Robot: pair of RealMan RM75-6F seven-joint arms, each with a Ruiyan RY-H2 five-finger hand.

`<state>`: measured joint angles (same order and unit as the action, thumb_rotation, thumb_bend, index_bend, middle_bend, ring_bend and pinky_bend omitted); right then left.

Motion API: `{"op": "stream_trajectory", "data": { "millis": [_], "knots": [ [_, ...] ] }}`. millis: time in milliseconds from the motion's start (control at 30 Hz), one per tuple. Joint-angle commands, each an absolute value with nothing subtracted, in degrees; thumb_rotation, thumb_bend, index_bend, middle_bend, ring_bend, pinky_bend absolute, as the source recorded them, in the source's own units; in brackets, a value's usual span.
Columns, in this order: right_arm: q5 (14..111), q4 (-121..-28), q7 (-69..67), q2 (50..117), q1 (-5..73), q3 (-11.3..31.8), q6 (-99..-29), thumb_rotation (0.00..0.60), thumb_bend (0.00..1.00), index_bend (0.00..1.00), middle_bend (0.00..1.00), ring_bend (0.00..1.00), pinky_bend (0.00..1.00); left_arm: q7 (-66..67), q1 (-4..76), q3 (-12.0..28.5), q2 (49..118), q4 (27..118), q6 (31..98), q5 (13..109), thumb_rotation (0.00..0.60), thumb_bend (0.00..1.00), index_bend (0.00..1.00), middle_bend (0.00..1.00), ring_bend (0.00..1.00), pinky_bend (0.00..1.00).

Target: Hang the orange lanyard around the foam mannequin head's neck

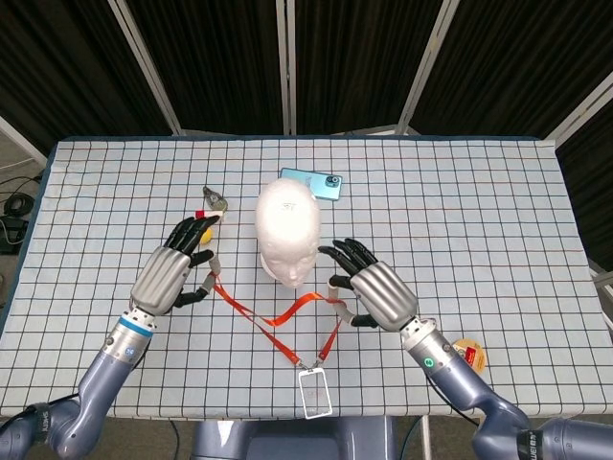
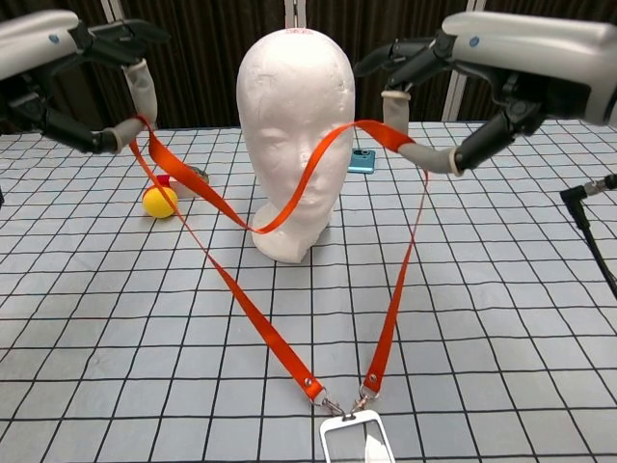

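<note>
Hanging in the air in front of the head [image 2: 295, 135], the lanyard [image 2: 260, 313] was stretched open between both hands, with its far part sagging across the foam face at about nose-to-chin level and the two straps running down to the clip and badge holder [image 2: 354, 434] near the front edge of the desk [image 2: 501, 318]. From the chest view I couldn't tell if the badge was resting on the desk or just lifted off it.

The left hand [image 2: 72, 68] had the strap pinched between thumb and a finger, up high and off to the side of the head, other fingers [image 1: 182, 235] spread. The right hand [image 2: 482, 68] did the same on its side, strap caught at its fingertips [image 2: 434, 159], also at around face height.

So my read was that this was the lift-and-spread step: loop open, raised, but not over the head yet. The next move would call for getting that sagging far part up above the crown, carrying both hands back past the head, then lowering so the loop drops to the neck. The sag was the risk, since it could snag on the face.

Other stuff on the desk: a yellow ball [image 2: 159, 202], a small clip-like thing [image 1: 215, 201] beside it, a phone [image 1: 311, 184] behind the head, and a round tag [image 1: 469, 352] near the right arm.
</note>
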<state>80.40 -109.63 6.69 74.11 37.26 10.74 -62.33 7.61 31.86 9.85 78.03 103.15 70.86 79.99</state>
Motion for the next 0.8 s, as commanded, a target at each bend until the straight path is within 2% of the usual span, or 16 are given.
{"op": "stream_trajectory", "data": {
  "millis": [33, 300, 500, 800],
  "knots": [
    [76.2, -112.8, 9.2, 73.9, 38.0, 13.4, -62.9, 0.600, 0.52, 0.72, 0.09, 0.00, 0.00, 9.2, 32.4, 11.9, 76.6, 105.6, 70.9, 77.9, 0.600, 0.52, 0.65, 0.00, 0.00, 0.00],
    [68.1, -115.5, 9.1, 72.6, 39.9, 18.6, -62.6, 0.600, 0.52, 0.72, 0.10, 0.00, 0.00, 11.2, 34.8, 16.9, 73.9, 107.9, 68.4, 69.9, 0.600, 0.52, 0.65, 0.00, 0.00, 0.00],
    [62.0, -114.0, 7.1, 71.6, 41.2, 21.8, -61.6, 0.600, 0.53, 0.72, 0.10, 0.00, 0.00, 13.0, 37.5, 19.9, 72.8, 106.8, 65.0, 62.4, 0.600, 0.52, 0.65, 0.00, 0.00, 0.00],
    [53.8, -110.3, 4.8, 70.6, 43.4, 25.3, -59.4, 0.600, 0.53, 0.72, 0.10, 0.00, 0.00, 14.4, 41.0, 21.9, 72.9, 104.4, 62.0, 55.2, 0.600, 0.52, 0.65, 0.00, 0.00, 0.00]
  ]
}}
